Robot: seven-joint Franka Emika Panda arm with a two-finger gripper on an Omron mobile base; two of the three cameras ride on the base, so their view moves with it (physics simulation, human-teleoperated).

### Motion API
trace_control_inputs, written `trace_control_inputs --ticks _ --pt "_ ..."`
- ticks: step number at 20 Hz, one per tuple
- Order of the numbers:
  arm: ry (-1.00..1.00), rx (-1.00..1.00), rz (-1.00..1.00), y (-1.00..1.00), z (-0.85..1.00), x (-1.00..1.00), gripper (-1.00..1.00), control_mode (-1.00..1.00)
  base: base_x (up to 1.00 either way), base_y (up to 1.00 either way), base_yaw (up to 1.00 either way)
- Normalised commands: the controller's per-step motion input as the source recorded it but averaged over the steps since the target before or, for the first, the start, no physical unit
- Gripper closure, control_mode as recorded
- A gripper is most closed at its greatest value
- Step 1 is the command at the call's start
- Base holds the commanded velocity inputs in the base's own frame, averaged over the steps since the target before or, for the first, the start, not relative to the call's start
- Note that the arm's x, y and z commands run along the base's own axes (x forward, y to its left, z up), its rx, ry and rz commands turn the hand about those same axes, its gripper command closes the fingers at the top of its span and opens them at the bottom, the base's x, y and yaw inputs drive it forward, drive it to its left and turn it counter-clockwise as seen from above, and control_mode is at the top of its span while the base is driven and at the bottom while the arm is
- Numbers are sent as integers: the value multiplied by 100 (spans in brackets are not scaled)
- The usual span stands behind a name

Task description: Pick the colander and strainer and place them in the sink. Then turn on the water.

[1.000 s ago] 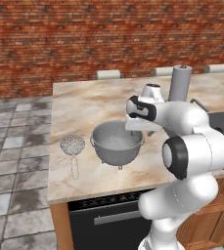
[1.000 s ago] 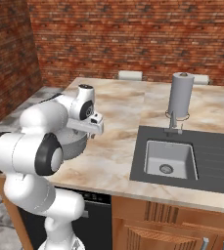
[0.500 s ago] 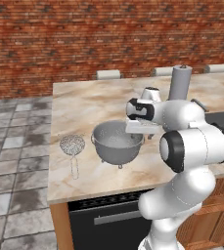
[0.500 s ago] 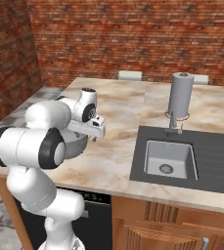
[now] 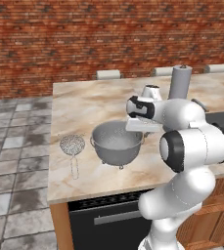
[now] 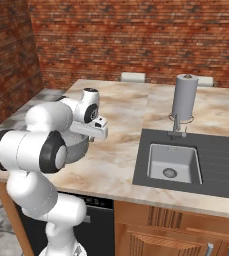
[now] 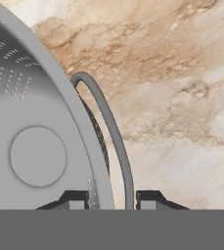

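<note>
Colander (image 5: 116, 143) unmarked, fingers (image 7: 75, 200) straddling rim handle (image 7: 108, 132)

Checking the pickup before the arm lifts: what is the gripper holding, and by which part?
The gripper straddles the colander at its rim and side handle, one fingertip inside, one outside; a firm hold cannot be told.

Base cams flank arm — share counter (image 5: 84, 105) — hand cam close overhead
</note>
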Motion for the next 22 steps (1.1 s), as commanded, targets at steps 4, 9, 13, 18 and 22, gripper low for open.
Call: trace_control_inputs --ticks 4,9,13,18,22 --pt "-3 0 -10 -3 62 0 100 -100 0 0 0" --pt "0 0 -12 -33 94 -1 100 -100 0 0 0" --pt "4 3 -27 -88 81 -23 100 -100 0 0 0" --pt "9 7 -37 -100 63 -39 100 -100 0 0 0" --pt "14 2 -37 -100 23 -59 100 -100 0 0 0"
